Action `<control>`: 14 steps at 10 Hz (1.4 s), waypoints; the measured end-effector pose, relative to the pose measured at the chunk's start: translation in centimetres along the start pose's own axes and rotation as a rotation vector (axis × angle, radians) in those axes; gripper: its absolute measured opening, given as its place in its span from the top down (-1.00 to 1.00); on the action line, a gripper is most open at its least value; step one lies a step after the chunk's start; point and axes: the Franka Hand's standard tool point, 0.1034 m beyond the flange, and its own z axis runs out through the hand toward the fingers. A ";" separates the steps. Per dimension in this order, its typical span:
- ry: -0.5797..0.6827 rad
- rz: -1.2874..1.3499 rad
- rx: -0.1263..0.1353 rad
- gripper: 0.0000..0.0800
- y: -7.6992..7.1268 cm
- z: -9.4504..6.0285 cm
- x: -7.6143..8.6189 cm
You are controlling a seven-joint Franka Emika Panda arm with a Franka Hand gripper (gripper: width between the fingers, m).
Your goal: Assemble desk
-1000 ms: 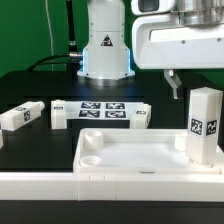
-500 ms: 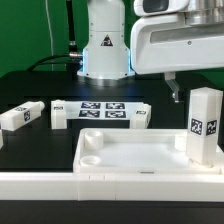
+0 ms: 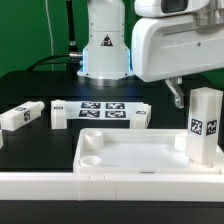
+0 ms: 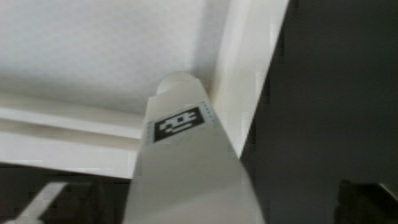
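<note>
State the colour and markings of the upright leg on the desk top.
White plastic block leg with a black-and-white square tag; clearest in the exterior view.

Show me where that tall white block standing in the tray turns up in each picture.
Exterior view: the upright leg stands at the desk top's corner on the exterior view's right.
Wrist view: the upright leg runs through the picture's middle, seen from above.
Shared landmark: the leg's black-and-white tag.
</note>
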 end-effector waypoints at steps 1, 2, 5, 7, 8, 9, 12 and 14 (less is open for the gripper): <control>0.000 -0.052 0.000 -0.62 0.1 0.0 0.0; -0.001 -0.090 0.001 -0.35 0.3 0.1 -0.1; 0.002 -0.075 -0.002 0.25 0.6 0.0 0.0; 0.002 -0.062 -0.002 0.25 0.7 0.0 -0.1; 0.002 -0.046 -0.002 0.25 0.7 0.0 -0.1; 0.002 -0.048 -0.003 0.25 0.7 0.0 -0.1; 0.013 0.192 -0.001 0.25 0.7 0.1 0.0; 0.016 0.356 0.002 0.25 0.8 0.1 0.0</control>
